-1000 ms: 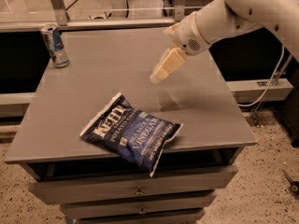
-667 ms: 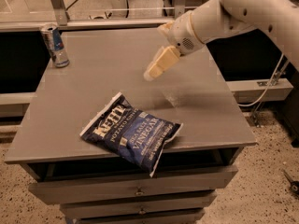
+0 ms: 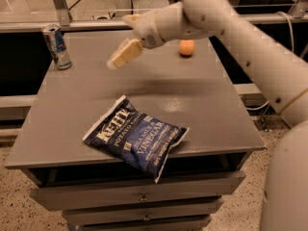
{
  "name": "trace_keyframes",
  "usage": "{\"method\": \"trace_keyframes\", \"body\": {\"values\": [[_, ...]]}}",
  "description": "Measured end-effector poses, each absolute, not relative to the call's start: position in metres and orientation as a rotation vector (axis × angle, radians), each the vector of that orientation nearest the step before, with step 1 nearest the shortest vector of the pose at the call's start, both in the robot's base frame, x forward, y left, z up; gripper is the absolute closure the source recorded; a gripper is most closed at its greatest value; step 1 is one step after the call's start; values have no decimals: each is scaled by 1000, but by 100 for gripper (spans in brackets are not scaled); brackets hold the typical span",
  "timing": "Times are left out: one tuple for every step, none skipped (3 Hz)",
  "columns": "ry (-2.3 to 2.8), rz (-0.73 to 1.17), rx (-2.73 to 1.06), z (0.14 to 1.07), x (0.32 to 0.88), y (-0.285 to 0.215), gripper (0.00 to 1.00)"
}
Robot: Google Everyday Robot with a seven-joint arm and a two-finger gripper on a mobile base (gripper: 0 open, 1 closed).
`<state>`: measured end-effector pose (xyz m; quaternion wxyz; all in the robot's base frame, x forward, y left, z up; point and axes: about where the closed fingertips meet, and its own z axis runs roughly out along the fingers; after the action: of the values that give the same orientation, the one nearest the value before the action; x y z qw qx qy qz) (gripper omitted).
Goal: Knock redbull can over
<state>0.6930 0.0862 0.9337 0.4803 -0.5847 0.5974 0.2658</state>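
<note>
- Task item: the redbull can point(image 3: 57, 46) stands upright at the far left corner of the grey table point(image 3: 202, 105), close to both the back and left edges. It is not tipped, and nothing is touching it.
- Tool position: the gripper point(image 3: 118, 60) hangs above the table's far middle, angled down and to the left towards the can. It is well apart from the can, with bare tabletop between the two.
- Tool state: the gripper is released. Nothing shows in its grasp.
- Arm: the white arm point(image 3: 231, 28) reaches in from the right and crosses above the far half of the table.
- Other items: a dark blue chip bag point(image 3: 137, 137) lies flat near the front edge, with one corner hanging over the drawers point(image 3: 144, 196). An orange point(image 3: 186, 47) sits at the far side, behind the arm. Neither lies on the line between gripper and can.
- Progress, in my judgement: the approach is under way, but no contact has been made and the knock itself is not yet done.
- Remaining, in my judgement: close the gap leftward, come down to can height, then push the can sideways, preferably high on its body so it topples and does not merely slide.
- Risk, in my judgement: the can is near the table edge, so a hard push could send it off the table.
</note>
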Motion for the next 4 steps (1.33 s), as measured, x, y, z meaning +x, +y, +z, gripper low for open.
{"method": "trace_keyframes", "body": {"values": [[1377, 715, -1404, 930, 721, 138, 0], [1335, 783, -1410, 920, 735, 186, 0], [1320, 820, -1441, 902, 742, 237, 0], [1337, 835, -1430, 892, 751, 262, 0]]}}
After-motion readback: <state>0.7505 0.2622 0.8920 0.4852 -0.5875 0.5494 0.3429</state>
